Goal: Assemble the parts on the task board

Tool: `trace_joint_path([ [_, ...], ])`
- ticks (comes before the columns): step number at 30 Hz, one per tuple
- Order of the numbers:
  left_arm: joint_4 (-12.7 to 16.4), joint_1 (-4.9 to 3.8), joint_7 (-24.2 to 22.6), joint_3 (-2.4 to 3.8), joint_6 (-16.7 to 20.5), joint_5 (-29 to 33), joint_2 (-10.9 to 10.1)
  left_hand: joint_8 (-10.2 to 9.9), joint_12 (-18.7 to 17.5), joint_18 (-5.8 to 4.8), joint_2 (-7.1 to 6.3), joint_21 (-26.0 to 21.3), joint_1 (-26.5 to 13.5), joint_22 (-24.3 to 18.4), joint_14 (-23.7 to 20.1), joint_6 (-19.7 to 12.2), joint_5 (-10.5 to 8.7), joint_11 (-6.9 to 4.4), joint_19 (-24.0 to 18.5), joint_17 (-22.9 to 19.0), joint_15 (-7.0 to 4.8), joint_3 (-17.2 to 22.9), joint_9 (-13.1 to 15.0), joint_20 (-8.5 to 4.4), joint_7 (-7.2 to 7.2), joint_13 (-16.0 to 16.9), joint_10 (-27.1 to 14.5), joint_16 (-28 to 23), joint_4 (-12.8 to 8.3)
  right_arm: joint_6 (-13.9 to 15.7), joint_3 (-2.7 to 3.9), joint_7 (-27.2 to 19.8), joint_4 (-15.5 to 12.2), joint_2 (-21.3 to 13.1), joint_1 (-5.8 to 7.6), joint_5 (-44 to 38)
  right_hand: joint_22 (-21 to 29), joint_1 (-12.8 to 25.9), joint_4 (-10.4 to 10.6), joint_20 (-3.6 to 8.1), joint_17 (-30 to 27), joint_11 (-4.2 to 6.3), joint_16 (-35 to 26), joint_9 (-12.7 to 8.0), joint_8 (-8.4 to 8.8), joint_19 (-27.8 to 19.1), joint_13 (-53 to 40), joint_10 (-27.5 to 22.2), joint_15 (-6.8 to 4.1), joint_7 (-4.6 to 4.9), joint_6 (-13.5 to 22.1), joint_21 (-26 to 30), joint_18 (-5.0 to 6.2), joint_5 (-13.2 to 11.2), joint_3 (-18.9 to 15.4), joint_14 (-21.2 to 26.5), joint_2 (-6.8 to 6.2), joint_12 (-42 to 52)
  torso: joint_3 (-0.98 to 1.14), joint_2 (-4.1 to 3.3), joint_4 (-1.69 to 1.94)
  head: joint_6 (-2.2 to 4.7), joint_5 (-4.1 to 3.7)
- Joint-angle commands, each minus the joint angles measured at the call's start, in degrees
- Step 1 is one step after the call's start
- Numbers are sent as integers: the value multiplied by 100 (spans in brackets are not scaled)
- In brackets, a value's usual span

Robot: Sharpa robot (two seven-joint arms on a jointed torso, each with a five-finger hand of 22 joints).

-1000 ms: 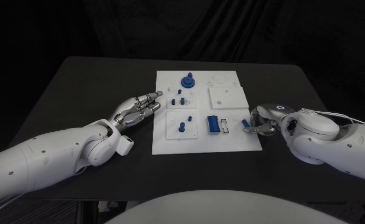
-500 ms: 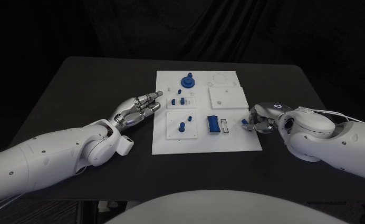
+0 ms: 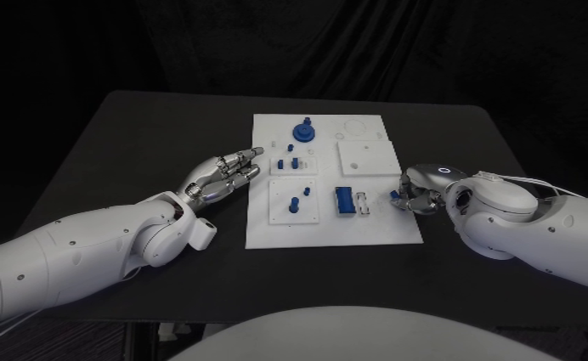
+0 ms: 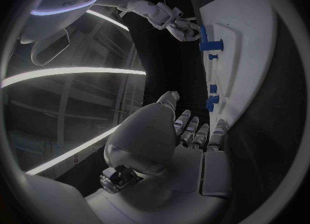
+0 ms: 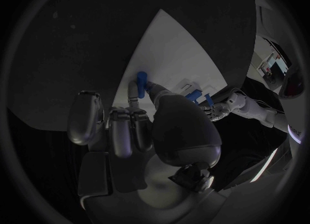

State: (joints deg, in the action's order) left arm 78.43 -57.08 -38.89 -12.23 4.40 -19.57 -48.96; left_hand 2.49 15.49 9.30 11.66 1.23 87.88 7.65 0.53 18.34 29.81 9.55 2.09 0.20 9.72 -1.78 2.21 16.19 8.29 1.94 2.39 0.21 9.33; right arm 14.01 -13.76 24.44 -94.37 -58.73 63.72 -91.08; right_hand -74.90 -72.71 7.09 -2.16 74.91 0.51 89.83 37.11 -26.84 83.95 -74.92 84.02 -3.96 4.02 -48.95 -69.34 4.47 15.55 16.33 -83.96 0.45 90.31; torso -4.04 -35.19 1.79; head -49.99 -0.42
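— Anything moved on my left?
— No. My left robot hand still hovers open above the worktop, beside the task board.
— And right?
— My right robot hand has crept inward over the board's right edge, pinching a small blue part. Placement looks close.

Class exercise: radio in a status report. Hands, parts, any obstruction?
Right hand pinches a blue part at the board's right edge. Left hand open beside its left edge. Nothing in the way.
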Motion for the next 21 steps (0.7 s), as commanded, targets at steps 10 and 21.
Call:
trace_joint_path([
  [10,6,16,-446,5,-54,9,3,23,25,97,-30,13,9,-13,-6,2,37,29,-3,0,-1,46,3,0,20,6,24,6,-2,228,-38,-220,-113,-59,-61,486,-979,162,-645,30,1509,36,17,-466,134,35,-1508,598,-44,-71,-305,-72,-44,27,764,-604,-109,-31,0,-3,0,-1,19],
  [21,0,19,-438,5,-39,9,11,23,25,97,-30,13,9,-13,-6,2,37,29,-3,0,-1,46,3,0,20,6,24,6,-2,546,-30,-154,-406,-293,56,2263,-982,297,-677,42,1499,55,14,-461,179,43,-1508,598,-59,-93,-401,-85,-45,20,837,-601,-156,-31,0,5,-9,-1,57],
])
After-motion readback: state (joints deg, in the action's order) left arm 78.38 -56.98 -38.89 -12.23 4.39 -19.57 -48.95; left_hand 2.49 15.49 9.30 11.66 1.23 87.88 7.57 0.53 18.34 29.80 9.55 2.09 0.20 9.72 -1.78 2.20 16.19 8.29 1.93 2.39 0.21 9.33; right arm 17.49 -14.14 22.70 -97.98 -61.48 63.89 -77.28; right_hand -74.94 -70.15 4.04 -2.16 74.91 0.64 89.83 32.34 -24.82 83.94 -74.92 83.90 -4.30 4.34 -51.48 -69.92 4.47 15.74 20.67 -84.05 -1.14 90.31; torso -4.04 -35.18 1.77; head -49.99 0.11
